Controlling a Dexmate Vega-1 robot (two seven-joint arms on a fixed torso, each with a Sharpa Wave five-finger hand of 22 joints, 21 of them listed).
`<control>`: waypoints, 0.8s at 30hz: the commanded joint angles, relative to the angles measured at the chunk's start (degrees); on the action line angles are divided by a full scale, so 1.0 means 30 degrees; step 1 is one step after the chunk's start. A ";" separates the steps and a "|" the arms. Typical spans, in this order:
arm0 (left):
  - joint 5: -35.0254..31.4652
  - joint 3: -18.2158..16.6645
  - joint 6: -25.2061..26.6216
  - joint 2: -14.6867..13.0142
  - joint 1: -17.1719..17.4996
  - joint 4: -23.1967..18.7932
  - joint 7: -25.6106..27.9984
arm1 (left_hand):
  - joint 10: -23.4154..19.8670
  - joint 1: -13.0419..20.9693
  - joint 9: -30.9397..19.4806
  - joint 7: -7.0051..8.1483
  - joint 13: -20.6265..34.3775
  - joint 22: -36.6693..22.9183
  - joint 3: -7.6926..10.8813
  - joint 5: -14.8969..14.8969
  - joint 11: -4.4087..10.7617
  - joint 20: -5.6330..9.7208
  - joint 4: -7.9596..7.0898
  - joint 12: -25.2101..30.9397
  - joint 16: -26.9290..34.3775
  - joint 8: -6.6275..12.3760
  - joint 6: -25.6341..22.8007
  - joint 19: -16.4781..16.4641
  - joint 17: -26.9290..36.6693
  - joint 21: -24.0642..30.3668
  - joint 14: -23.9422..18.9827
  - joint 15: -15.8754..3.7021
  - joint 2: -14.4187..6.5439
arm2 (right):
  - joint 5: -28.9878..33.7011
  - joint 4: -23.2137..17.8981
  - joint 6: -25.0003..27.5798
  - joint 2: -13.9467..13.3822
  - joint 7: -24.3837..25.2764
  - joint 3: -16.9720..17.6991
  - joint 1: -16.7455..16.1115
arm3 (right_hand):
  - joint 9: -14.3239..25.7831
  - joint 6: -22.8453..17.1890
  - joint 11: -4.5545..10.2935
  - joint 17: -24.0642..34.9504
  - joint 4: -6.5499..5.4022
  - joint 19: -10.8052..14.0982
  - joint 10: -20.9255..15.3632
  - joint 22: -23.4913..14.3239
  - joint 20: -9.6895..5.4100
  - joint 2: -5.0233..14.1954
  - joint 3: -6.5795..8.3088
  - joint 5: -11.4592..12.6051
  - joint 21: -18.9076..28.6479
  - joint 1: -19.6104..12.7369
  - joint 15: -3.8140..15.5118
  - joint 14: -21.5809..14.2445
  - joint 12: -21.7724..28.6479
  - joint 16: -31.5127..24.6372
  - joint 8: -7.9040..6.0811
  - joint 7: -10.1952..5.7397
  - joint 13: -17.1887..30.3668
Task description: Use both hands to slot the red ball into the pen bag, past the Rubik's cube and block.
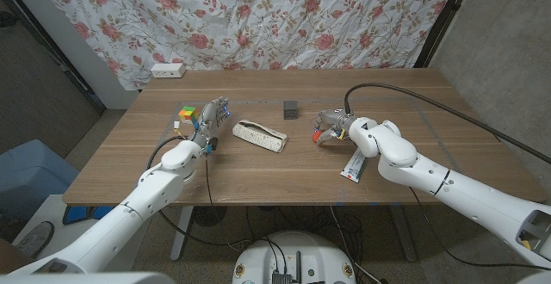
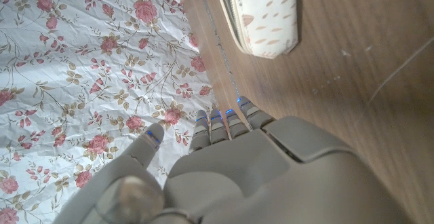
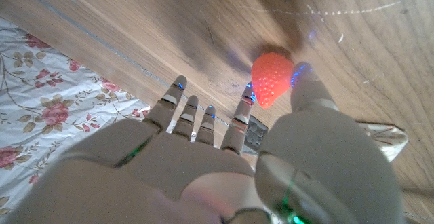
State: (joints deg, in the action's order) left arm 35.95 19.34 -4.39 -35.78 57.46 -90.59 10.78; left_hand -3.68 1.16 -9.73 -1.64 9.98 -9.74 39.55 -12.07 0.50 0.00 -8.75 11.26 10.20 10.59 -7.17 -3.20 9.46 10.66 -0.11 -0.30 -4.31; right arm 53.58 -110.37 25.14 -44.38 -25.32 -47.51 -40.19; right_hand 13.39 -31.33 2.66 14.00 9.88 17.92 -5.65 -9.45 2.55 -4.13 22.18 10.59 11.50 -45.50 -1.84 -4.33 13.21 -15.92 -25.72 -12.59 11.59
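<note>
Plainly, the ball [image 3: 272,80] is red with a dimpled skin in the right wrist view, where it sits between the right hand's [image 3: 224,163] thumb and a fingertip, close over the wood. From the head view the same ball [image 1: 319,133] is only a small red spot under the right hand [image 1: 331,127], right of the table's middle. The wrist view cannot say how far that is from the bag; the head view can: the bag [image 1: 260,136], white and speckled, lies slantwise near the table's [image 1: 284,176] middle, apart from the ball with bare wood between them. A dark block [image 1: 290,108] stands behind that gap, toward the far edge, clear of both.

The left wrist view brings up one rounded end of the bag [image 2: 264,17], with a zip line along its side, and bare wood between it and the left hand's fingertips [image 2: 230,122]. The left hand [image 1: 209,122] stands just left of the bag, fingers straight and together, thumb apart, holding nothing. Beside it, on the outer side, sits the cube [image 1: 188,114]; whether they touch cannot be told.

A flat white packet [image 1: 354,164] lies under the right forearm, nearer the front edge. At the far left corner rests a white power strip [image 1: 168,70], close to the flowered curtain [image 1: 258,17]. Between the arms, the front strip of the table is open wood.
</note>
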 commanded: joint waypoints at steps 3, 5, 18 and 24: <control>0.0058 -0.0116 0.0055 -0.0057 0.0262 -0.0254 0.0265 | -0.0156 -0.0180 -0.0097 -0.0059 0.0059 -0.0026 0.0142 0.0013 -0.0113 -0.0051 0.0037 -0.0052 0.0002 -0.0053 -0.0132 -0.0128 0.0114 0.0138 -0.0056 -0.0084 -0.1613 | -0.0252 0.0468 -0.0546 0.0108 0.0626 0.0074 0.0024 | 0.0079 -0.0651 -0.0004 0.0047 0.0002 0.0259 -0.0288 -0.0070 -0.0051 0.0112 0.0240 -0.0047 0.0025 -0.0624 0.0090 -0.0203 -0.0002 -0.0163 -0.0381 0.0030 0.0055; 0.0076 -0.0123 0.0008 -0.0051 0.0252 -0.0220 0.0210 | -0.0156 -0.0182 -0.0097 -0.0065 0.0059 -0.0026 0.0146 0.0015 -0.0097 -0.0054 0.0036 -0.0053 0.0002 -0.0052 -0.0134 -0.0128 0.0115 0.0137 -0.0056 -0.0092 -0.1612 | -0.0275 0.0540 -0.0603 0.0121 0.0706 0.0072 0.0040 | 0.0103 -0.0947 -0.0001 0.0053 0.0001 0.0313 -0.0343 -0.0069 -0.0065 0.0134 0.0262 -0.0049 0.0018 -0.0729 0.0103 -0.0235 -0.0009 -0.0171 -0.0519 0.0046 0.0054; 0.0094 0.0057 0.0214 0.0021 -0.0354 0.0285 -0.0170 | -0.0155 -0.0190 -0.0099 -0.0062 0.0062 -0.0026 0.0169 0.0021 -0.0076 -0.0077 0.0028 -0.0058 0.0001 -0.0047 -0.0150 -0.0115 0.0116 0.0126 -0.0064 -0.0078 -0.1601 | -0.0518 0.0741 -0.0965 0.0147 0.1376 0.0173 0.0037 | 0.0264 -0.2708 0.0118 0.0136 -0.0046 0.0658 -0.1044 -0.0069 -0.0205 0.0149 0.0289 -0.0064 -0.0022 -0.1261 0.0490 -0.0650 0.0061 -0.0329 -0.1367 0.0026 0.0050; 0.0056 0.0136 0.0353 -0.0058 -0.0616 0.0366 -0.0366 | -0.0151 -0.0194 -0.0101 -0.0059 0.0064 -0.0027 0.0178 0.0025 -0.0087 -0.0079 0.0026 -0.0060 -0.0001 -0.0042 -0.0164 -0.0116 0.0116 0.0124 -0.0060 -0.0047 -0.1595 | -0.0518 0.0654 -0.1050 0.0066 0.1592 0.0239 0.0017 | 0.0321 -0.3368 0.0132 0.0179 -0.0074 0.0846 -0.1354 -0.0071 -0.0272 0.0159 0.0280 -0.0067 -0.0013 -0.1409 0.0591 -0.0780 0.0097 -0.0387 -0.1683 0.0010 0.0049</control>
State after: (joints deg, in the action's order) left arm 36.17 19.30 -3.95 -35.84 56.87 -90.28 10.71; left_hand -3.88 1.16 -9.73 -1.64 9.98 -9.74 39.55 -12.07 0.30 -0.21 -8.74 11.26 10.20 10.59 -7.18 -3.41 9.46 10.66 -0.11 -0.31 -4.31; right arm 52.29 -108.45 22.56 -44.06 -21.69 -47.06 -40.15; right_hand 14.01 -40.56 2.95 14.26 9.96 19.86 -9.03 -9.45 1.84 -3.67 22.71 10.58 11.49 -48.66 -0.10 -6.07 13.21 -16.80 -30.30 -12.47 11.59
